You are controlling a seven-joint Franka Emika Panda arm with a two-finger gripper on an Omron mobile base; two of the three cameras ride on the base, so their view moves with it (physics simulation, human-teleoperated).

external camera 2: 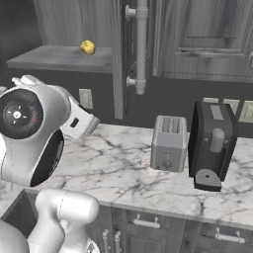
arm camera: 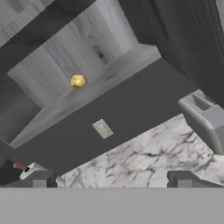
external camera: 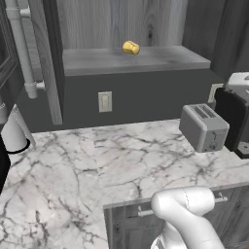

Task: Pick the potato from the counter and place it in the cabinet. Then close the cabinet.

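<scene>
The potato (external camera: 130,47) is a small yellow-tan lump lying on the grey shelf (external camera: 160,59) inside the open cabinet (external camera: 121,22), above the counter (external camera: 87,165). The right base view shows the potato (external camera 2: 88,47) at the back of the shelf. In the hand view the potato (arm camera: 78,81) sits far ahead, on the shelf. My gripper (arm camera: 111,180) is open, and nothing lies between its fingertips (arm camera: 40,179). It hangs well back from the shelf, over the marble. The cabinet door (external camera: 48,63) stands swung out on the left, with its long silver handle (external camera: 23,48).
A silver toaster (external camera: 203,127) and a black coffee machine (external camera 2: 212,143) stand on the right of the counter. A wall outlet (external camera: 104,101) sits under the shelf. A white cylindrical thing (external camera: 12,131) stands at the far left. Drawer fronts (external camera 2: 148,225) run below the counter edge.
</scene>
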